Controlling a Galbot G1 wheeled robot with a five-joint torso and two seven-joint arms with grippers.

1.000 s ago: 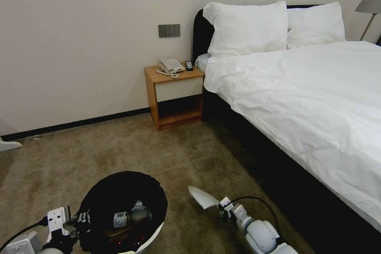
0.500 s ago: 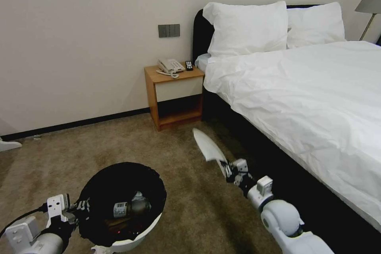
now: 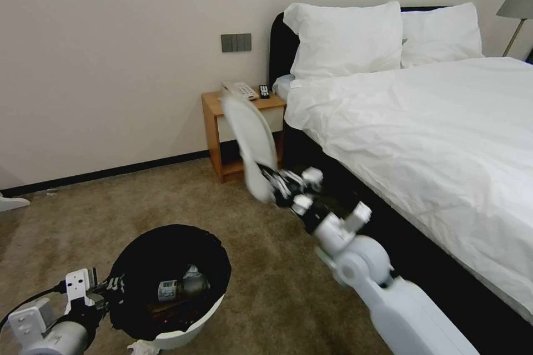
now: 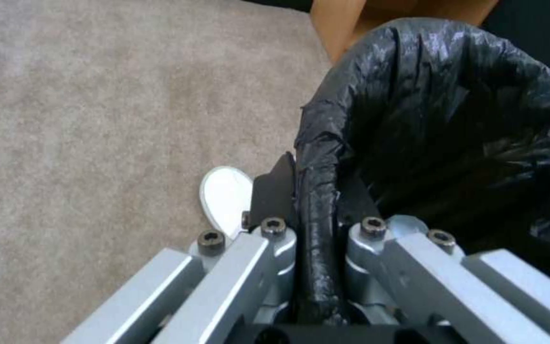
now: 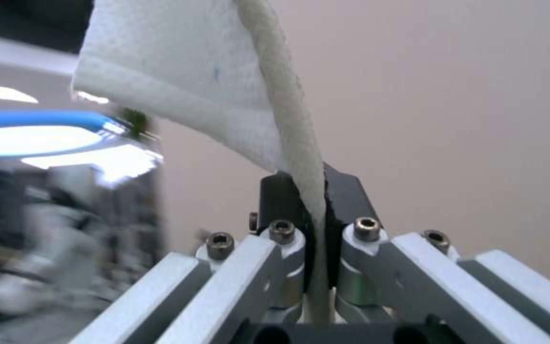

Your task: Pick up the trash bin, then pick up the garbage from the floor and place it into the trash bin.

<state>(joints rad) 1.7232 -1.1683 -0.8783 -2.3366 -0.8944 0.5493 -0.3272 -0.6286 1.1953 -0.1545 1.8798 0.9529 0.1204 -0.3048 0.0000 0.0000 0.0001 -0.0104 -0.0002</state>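
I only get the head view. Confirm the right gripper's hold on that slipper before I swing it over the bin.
Observer: In the right wrist view, the right gripper is shut on the slipper, pinching its thin edge between both pads.
Operator: Now check the left grip on the bin.
Observer: In the left wrist view, the left gripper clamps the trash bin at its bag-covered rim, with one finger inside and one outside.
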